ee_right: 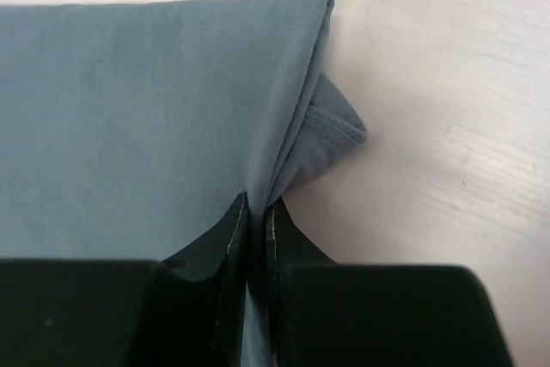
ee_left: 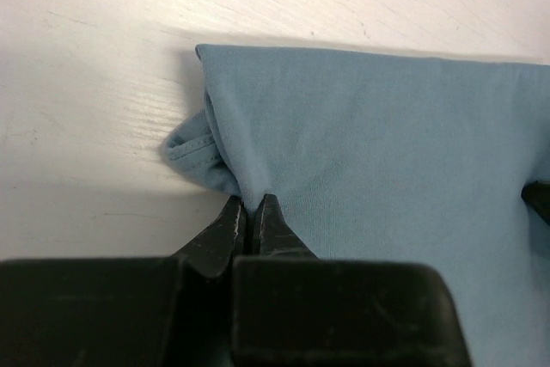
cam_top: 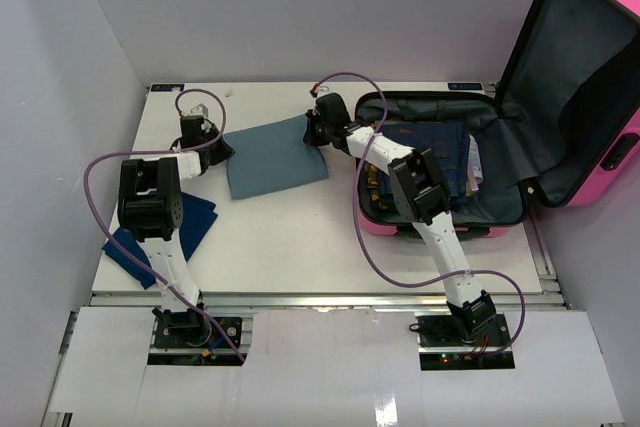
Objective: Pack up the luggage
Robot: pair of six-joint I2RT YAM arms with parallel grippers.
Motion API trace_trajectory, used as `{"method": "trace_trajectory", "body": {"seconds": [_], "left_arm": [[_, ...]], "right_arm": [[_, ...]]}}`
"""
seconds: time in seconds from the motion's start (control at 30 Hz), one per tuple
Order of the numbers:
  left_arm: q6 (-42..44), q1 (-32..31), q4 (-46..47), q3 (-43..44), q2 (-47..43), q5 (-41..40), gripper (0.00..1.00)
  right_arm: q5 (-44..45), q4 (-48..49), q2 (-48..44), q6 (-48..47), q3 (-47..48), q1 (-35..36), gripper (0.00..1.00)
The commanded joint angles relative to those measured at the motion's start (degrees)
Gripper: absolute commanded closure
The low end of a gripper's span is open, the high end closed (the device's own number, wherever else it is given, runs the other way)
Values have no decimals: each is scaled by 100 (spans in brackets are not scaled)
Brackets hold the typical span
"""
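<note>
A folded grey-blue cloth lies on the white table between my two arms. My left gripper is shut on its left edge; in the left wrist view the cloth bunches between the closed tips. At the opposite edge my right gripper is shut too, the fabric pinched between its jaws. The pink luggage lies open at the right, lid raised, with dark blue clothes in its base.
A dark blue folded garment lies at the table's left, partly under my left arm. The raised suitcase lid leans against the right wall. Purple cables loop off both arms. White walls close in the table on three sides.
</note>
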Motion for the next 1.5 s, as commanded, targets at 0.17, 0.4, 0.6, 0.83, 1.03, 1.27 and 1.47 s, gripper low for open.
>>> {"method": "trace_trajectory", "body": {"seconds": [0.17, 0.4, 0.6, 0.83, 1.03, 1.27, 1.47], "left_arm": [[-48, -449, -327, -402, -789, 44, 100], [-109, -763, -560, -480, -1269, -327, 100], [-118, -925, -738, -533, -1695, -534, 100], [-85, -1243, -1039, -492, -2299, -808, 100], [-145, -1526, -1288, -275, -2690, -891, 100], [-153, -2186, -1607, 215, -2881, -1017, 100], [-201, -2801, -1829, 838, -2942, -1377, 100]], "right_arm": [[1185, -542, -1566, -719, -1195, 261, 92], [1329, -387, -2417, -852, -1776, 477, 92], [1701, -612, -2575, -987, -1677, 793, 92], [2076, -835, -3066, -972, -1866, 943, 92], [2411, -965, -3916, -1051, -2256, 944, 92], [2741, -1254, -4839, -1147, -2570, 939, 92], [3295, -1324, -5606, -1278, -2852, 900, 92]]}}
